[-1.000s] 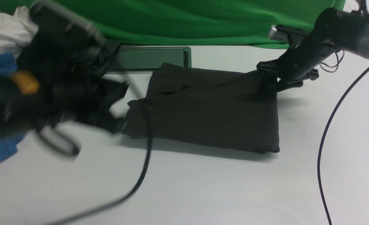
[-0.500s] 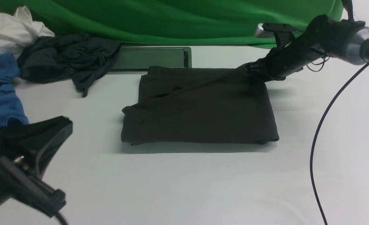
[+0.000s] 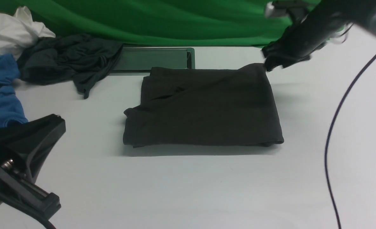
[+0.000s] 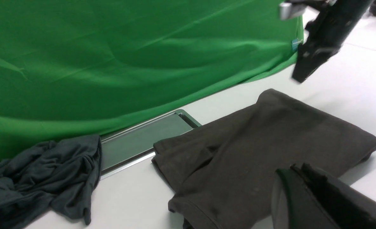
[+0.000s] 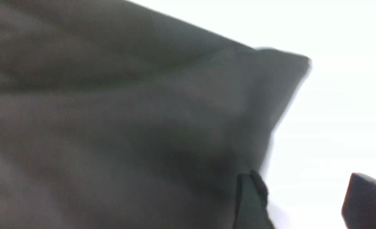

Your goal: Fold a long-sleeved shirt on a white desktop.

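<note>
Left gripper, lower left of the front view: fingers pressed together, empty, parked off the cloth. Shirt, centre frame on the desk: folded to a flat rectangle, long axis left-right, bulky layered end at left, clean fold at right. Right gripper, upper right: fingers spread, nothing pinched, just above the shirt's far right corner, likely freshly let go.

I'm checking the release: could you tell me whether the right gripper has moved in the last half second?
Yes. The right gripper has lifted off the long-sleeved shirt's far right corner, rising toward the green backdrop.
</note>
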Robot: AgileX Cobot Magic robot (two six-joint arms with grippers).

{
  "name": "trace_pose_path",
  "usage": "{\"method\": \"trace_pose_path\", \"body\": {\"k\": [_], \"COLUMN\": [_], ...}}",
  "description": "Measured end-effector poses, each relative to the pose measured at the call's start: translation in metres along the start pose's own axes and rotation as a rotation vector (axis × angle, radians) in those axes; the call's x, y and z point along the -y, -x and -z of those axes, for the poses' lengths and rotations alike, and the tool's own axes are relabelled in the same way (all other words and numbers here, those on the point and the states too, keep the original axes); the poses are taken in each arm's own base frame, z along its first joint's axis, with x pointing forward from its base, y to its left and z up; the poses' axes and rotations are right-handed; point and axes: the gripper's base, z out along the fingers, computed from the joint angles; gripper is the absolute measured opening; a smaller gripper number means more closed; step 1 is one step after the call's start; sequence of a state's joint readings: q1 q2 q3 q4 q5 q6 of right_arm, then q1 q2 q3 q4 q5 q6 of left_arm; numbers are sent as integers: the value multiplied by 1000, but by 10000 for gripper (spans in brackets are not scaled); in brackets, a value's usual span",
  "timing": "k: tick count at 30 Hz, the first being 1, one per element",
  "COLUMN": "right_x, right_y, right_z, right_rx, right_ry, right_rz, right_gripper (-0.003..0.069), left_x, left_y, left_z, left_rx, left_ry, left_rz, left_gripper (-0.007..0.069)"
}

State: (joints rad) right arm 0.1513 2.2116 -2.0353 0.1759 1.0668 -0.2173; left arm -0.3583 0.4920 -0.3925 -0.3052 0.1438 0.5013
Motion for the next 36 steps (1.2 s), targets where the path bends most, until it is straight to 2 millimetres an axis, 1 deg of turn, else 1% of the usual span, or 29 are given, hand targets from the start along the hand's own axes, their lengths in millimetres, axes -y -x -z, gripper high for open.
{"method": "trace_pose_path", "body": {"k": [1,2,4,5,6,10,11,12,13,14,15,18,19,21,22,23,25,26,27,28,29,32,34,36], "right_x": [-1,0,-4,-5,-9,-22,-23,-30,-31,-37,-39,-46,-47,-51,-54,-55,-60,-60,-62,-63,-65,-68,-70,-72], "right_y": [-1,-2,-4,-5,-8,-29,-33,-50,-54,-75,-89,-135,-136,-168,-189,-197,-237,-239,-255,-262,-280,-303,-318,-329], "right_z": [15,18,57,60,85,131,131,153,152,171,173,189,194,198,202,206,211,211,212,213,211,213,219,223], "right_rx": [-9,-19,-18,-18,13,46,37,51,39,60,52,94,111,121,139,155,183,188,200,208,230,293,360,404], "right_ry": [-20,-26,-53,-56,-65,-68,-68,-67,-66,-71,-70,-77,-78,-82,-84,-85,-87,-88,-89,-89,-91,-95,-96,-95], "right_rz": [10,9,1,1,-9,-34,-37,-41,-46,-58,-67,-97,-95,-106,-106,-104,-103,-102,-99,-98,-95,-92,-102,-106], "right_gripper": [332,328,253,248,219,211,211,211,211,211,211,211,211,211,209,207,176,172,152,142,119,106,104,108], "left_x": [0,0,0,0,0,0,0,0,0,0,0,1,1,1,1,1,1,1,1,1,1,1,1,1], "left_y": [0,0,0,0,0,0,0,0,0,0,0,-1,-1,-1,-1,-1,-1,-1,-1,-1,-1,-1,-1,-1], "left_z": [0,0,0,0,0,0,0,0,0,0,0,0,0,0,0,0,0,0,0,0,0,0,0,0], "left_rx": [1,1,3,3,4,4,4,4,4,-1,-5,-12,-12,-12,-12,-12,-13,-13,-13,-14,-13,-13,-14,-14], "left_ry": [0,1,2,2,2,2,2,1,1,-2,-4,-8,-8,-9,-9,-9,-10,-10,-11,-11,-11,-11,-11,-11], "left_rz": [0,0,0,0,0,0,0,7,7,9,10,27,31,50,65,69,80,80,81,81,83,83,82,82], "left_gripper": [17,17,17,17,17,17,17,17,17,17,17,17,17,17,17,17,17,17,17,17,17,17,17,17]}}
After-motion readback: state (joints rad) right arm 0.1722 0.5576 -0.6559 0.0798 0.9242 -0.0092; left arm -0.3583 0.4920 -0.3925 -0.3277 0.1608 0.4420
